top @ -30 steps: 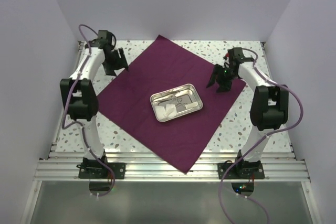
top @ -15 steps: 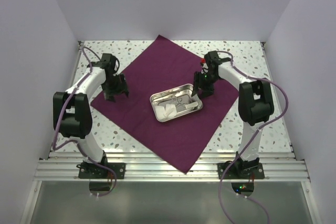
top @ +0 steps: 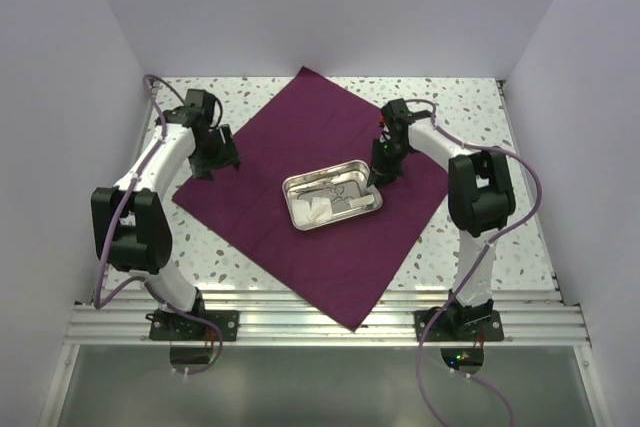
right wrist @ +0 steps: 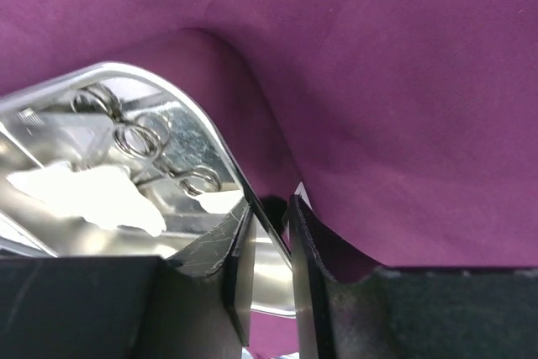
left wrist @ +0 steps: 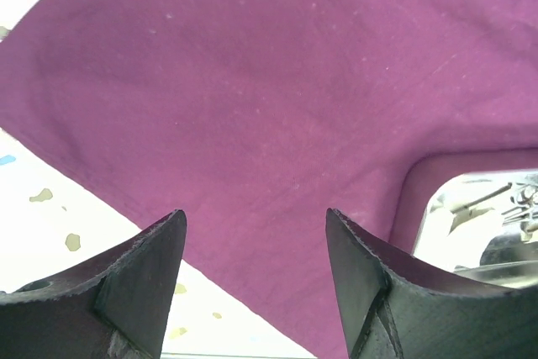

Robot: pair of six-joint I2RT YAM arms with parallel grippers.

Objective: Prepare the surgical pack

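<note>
The plum-purple cloth [top: 330,247] lies flat as a diamond on the table, with the steel tray [top: 345,164] at its middle. Inside the tray are silvery scissor-like instruments [top: 340,192] and white gauze pads [top: 318,209]. My right gripper [top: 380,175] is at the tray's right end. In the right wrist view the right gripper [right wrist: 271,199] is shut on the tray [right wrist: 210,136] rim, one finger inside, one outside, beside gauze [right wrist: 84,191] and instrument rings [right wrist: 139,136]. My left gripper [top: 213,162] hangs open over the cloth's left edge [left wrist: 269,81], holding nothing [left wrist: 252,212].
The speckled white table [top: 470,237] shows around the cloth on all sides. Pale walls close in the left, back and right. An aluminium rail [top: 320,325] runs along the near edge with both arm bases on it.
My right gripper has moved slightly left and down to the tray's end and closed on its rim; the tray has shifted slightly left. My left gripper has wandered near the cloth's left edge, still open.
</note>
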